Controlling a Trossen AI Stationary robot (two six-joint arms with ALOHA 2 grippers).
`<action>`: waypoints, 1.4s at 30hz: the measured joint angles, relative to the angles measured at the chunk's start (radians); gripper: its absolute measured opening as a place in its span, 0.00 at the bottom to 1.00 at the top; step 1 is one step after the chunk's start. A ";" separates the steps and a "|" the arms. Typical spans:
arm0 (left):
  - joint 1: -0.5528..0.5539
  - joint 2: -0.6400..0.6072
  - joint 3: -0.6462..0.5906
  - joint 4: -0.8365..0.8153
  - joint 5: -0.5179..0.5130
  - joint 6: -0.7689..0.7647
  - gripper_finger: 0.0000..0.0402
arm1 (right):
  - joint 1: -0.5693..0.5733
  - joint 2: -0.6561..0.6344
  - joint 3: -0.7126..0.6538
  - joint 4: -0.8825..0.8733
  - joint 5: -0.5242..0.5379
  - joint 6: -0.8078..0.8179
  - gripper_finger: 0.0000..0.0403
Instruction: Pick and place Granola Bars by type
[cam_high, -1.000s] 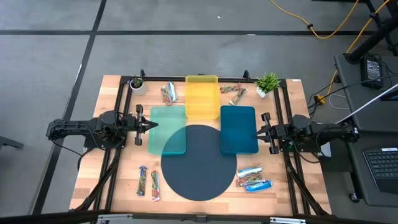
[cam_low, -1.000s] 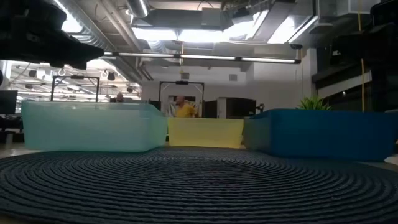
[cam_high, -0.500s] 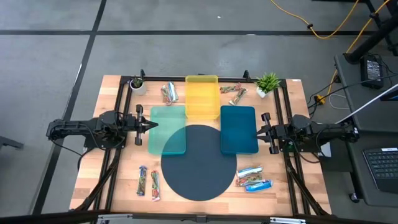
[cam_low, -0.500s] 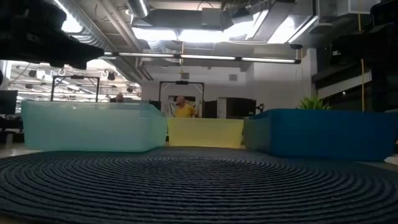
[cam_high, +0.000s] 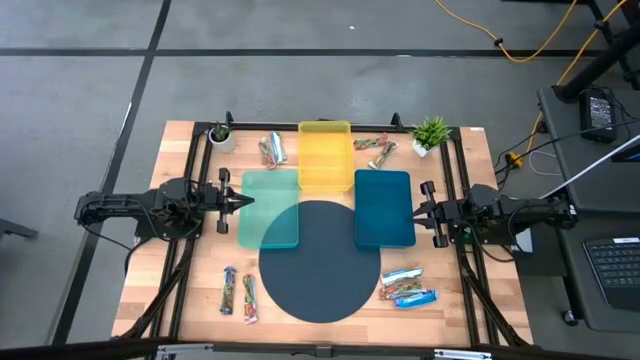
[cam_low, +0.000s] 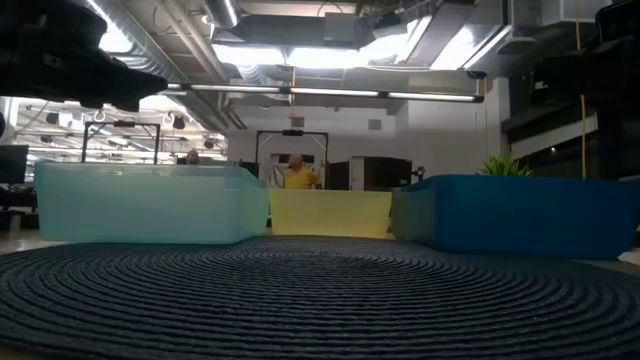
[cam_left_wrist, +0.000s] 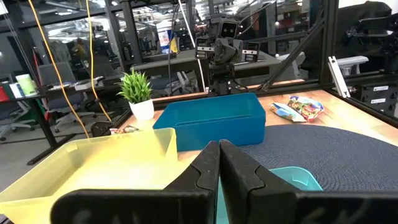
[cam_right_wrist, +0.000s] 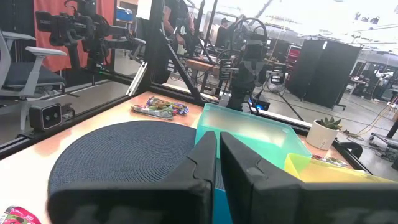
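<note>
**Both arms parked at the table edges, bars laid out in mixed groups and untouched**

The left gripper (cam_high: 243, 200) waits at the left edge of the wooden table (cam_high: 190, 260), its tips just beside the pale mint translucent plastic tray (cam_high: 269, 208). The left wrist view shows its two dark fingers (cam_left_wrist: 205, 171) pressed together with nothing between them. The right gripper (cam_high: 414, 212) mirrors it at the right edge, tips just beside the deep blue plastic tray (cam_high: 384, 207), fingers (cam_right_wrist: 208, 163) likewise closed and empty. Neither reaches toward any bar, so the sorting looks not yet begun.

The foil-wrapped granola bars sit in four groups at the table's corners, not grouped by wrapper: silver bars (cam_high: 273, 149) at the far left beside a small potted succulent (cam_high: 219, 134), brown-green bars (cam_high: 375, 148) at the far right beside a leafy green potted plant (cam_high: 431, 132), red-multicoloured bars (cam_high: 238, 294) at the near left, and a white-blue, a red-green and a blue bar at the near right.

The yellow translucent plastic tray (cam_high: 325, 155) stands at the far middle, between the silver and brown-green pairs. All three trays look empty and ring the dark round woven mat (cam_high: 320, 262), which keeps each within reach of an arm as a likely destination for one type.
</note>
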 joint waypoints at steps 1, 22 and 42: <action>0.000 0.000 0.000 0.000 0.000 0.000 0.01 | 0.000 0.000 0.000 0.000 0.000 0.000 0.06; 0.000 0.000 0.000 0.001 0.000 0.000 0.01 | 0.001 0.000 0.000 0.006 0.035 0.004 0.06; 0.000 0.000 0.000 0.272 -0.144 -0.219 0.01 | 0.000 0.000 0.000 0.086 0.130 0.041 0.06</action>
